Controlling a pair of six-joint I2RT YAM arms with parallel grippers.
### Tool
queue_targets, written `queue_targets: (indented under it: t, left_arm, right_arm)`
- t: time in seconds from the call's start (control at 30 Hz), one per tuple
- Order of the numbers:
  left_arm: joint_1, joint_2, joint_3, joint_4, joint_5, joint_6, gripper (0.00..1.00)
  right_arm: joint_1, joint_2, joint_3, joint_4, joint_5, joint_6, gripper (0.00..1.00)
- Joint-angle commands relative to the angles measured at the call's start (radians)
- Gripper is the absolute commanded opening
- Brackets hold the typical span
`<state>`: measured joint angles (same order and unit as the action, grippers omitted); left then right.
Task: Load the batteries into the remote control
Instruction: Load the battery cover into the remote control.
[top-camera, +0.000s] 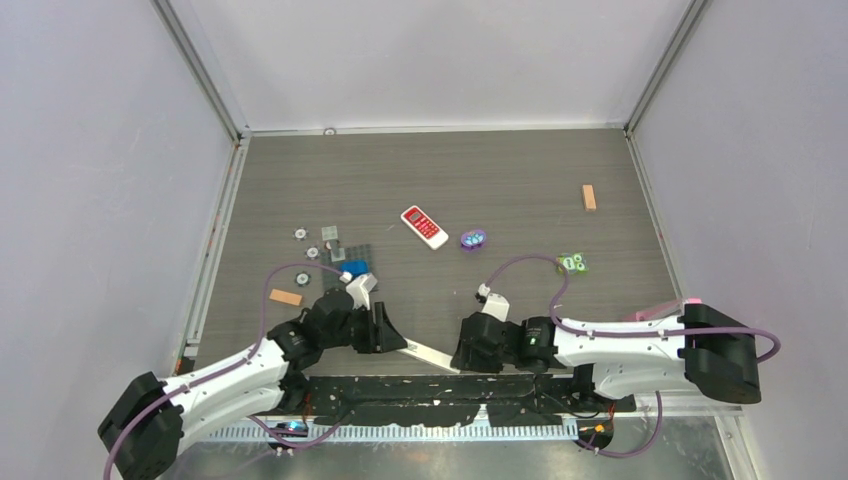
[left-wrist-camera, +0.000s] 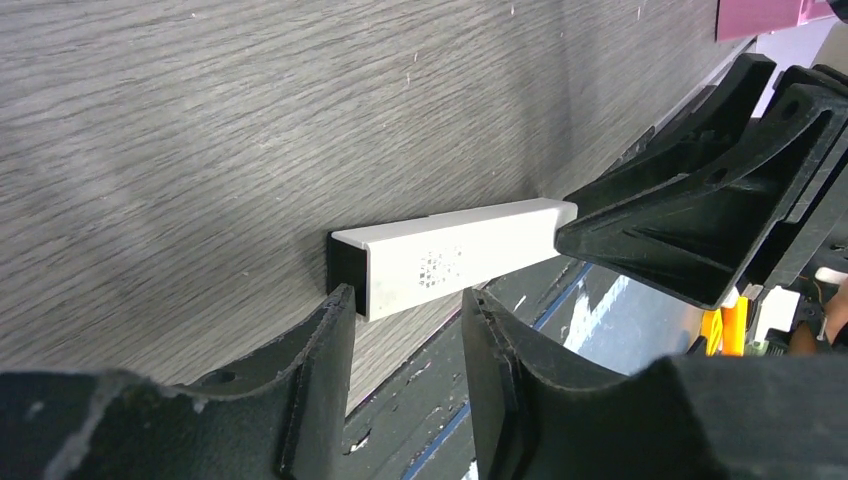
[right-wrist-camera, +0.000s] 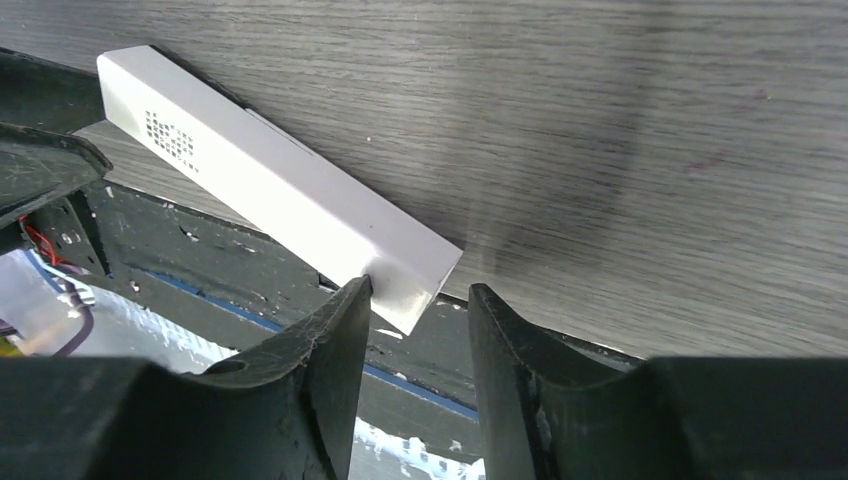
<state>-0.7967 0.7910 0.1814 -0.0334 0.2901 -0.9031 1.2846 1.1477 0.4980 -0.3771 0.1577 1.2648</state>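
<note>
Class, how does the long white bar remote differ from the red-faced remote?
The long narrow white bar remote is slim; the wider white remote with a red face is broader. The bar sits at the grey table's near edge; the red-faced one lies farther out, mid-table. Both have white casings.

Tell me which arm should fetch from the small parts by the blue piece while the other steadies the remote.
Left, probably. The left gripper sits nearest the small parts; the right gripper is at the other end of the white remote, farther off, able to steady it.
</note>
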Motion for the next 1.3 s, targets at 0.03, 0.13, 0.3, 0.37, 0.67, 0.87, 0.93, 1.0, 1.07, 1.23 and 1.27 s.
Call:
queue_targets:
  t: [0.03,0.13,0.3,0.37,0.67,0.87,0.93,1.0,1.07,1.23,1.27]
  left_arm:
    - [-0.004,0.007,-0.019,0.104,0.065,-0.001,0.39]
    - [-0.004,0.002,-0.038,0.129,0.083,-0.017,0.34]
    - [-0.004,-0.016,-0.058,0.145,0.084,-0.039,0.32]
    - [-0.005,-0.023,-0.065,0.147,0.079,-0.048,0.32]
    - [-0.005,-0.054,-0.101,0.145,0.048,-0.081,0.31]
    - [-0.005,-0.087,-0.105,0.103,0.011,-0.086,0.32]
    - [-0.004,-0.088,-0.106,0.101,0.006,-0.088,0.32]
    - [-0.004,-0.085,-0.105,0.098,0.005,-0.087,0.32]
    - [-0.004,-0.082,-0.103,0.087,-0.002,-0.089,0.32]
    - [-0.004,-0.076,-0.087,0.036,-0.045,-0.099,0.29]
    - [-0.004,-0.076,-0.083,-0.001,-0.057,-0.104,0.28]
  right_arm:
    - [0.012,0.003,-0.036,0.095,0.007,0.096,0.43]
    - [0.012,-0.004,-0.047,0.111,0.017,0.12,0.39]
    - [0.011,-0.001,-0.039,0.134,0.043,0.139,0.36]
    - [0.009,0.013,-0.023,0.136,0.057,0.129,0.36]
    - [-0.069,0.1,0.087,0.075,0.108,-0.049,0.35]
    - [-0.118,0.146,0.128,0.045,0.097,-0.141,0.35]
    - [-0.119,0.162,0.129,0.047,0.086,-0.148,0.35]
    - [-0.119,0.169,0.129,0.043,0.083,-0.153,0.36]
    - [-0.119,0.164,0.132,0.034,0.091,-0.161,0.4]
    - [-0.12,0.153,0.182,-0.049,0.134,-0.208,0.46]
    - [-0.119,0.159,0.199,-0.074,0.14,-0.215,0.48]
